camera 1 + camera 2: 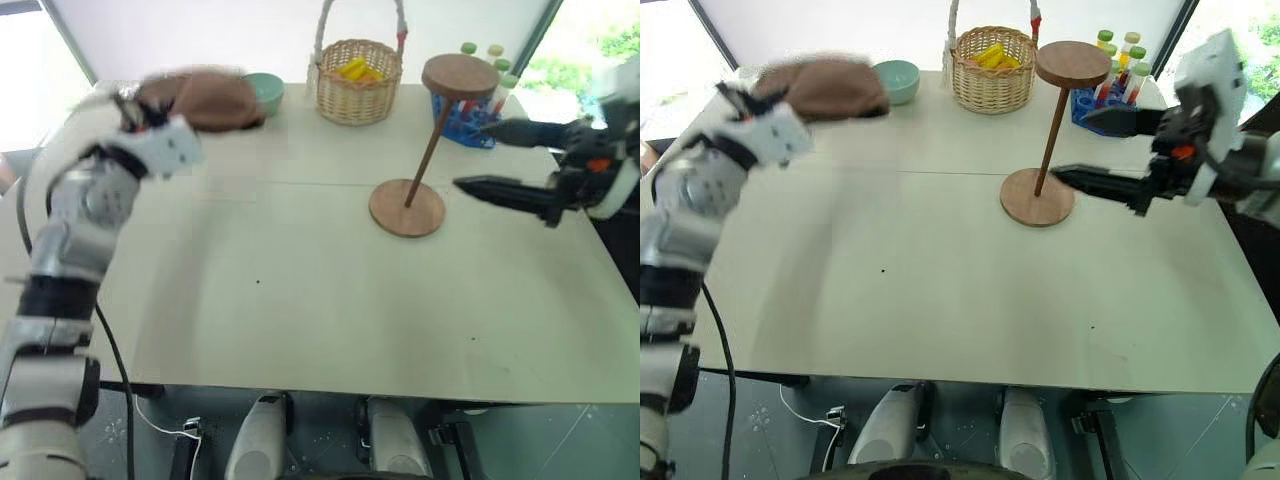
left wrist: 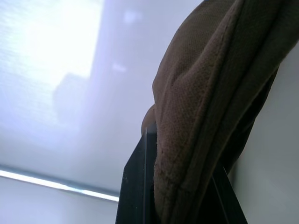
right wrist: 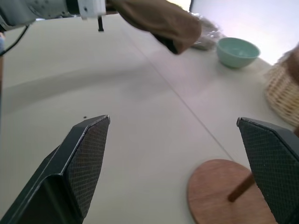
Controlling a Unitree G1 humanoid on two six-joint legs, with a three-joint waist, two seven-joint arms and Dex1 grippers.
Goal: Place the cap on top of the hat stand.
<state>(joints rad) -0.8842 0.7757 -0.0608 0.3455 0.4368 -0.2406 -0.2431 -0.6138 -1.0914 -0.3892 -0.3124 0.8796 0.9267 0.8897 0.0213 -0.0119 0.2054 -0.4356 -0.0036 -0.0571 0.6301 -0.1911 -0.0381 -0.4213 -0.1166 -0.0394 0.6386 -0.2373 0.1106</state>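
The brown cap (image 1: 205,98) hangs in the air over the table's far left, pinched by my left gripper (image 1: 152,108), which is shut on its edge. In the left wrist view the cap (image 2: 210,93) droops between the two black fingers (image 2: 135,186). The wooden hat stand (image 1: 425,150) stands at the middle right, its round base (image 1: 407,209) on the table and its disc top (image 1: 460,75) bare. My right gripper (image 1: 478,160) is open, level, just right of the stand's rod; its wrist view has the stand's base (image 3: 224,191) between the spread fingers.
A wicker basket (image 1: 357,80) with yellow things sits at the back centre. A pale green bowl (image 1: 264,90) lies behind the cap. A blue rack of tubes (image 1: 470,125) stands behind the stand. The white table (image 1: 300,300) reaches to its front edge.
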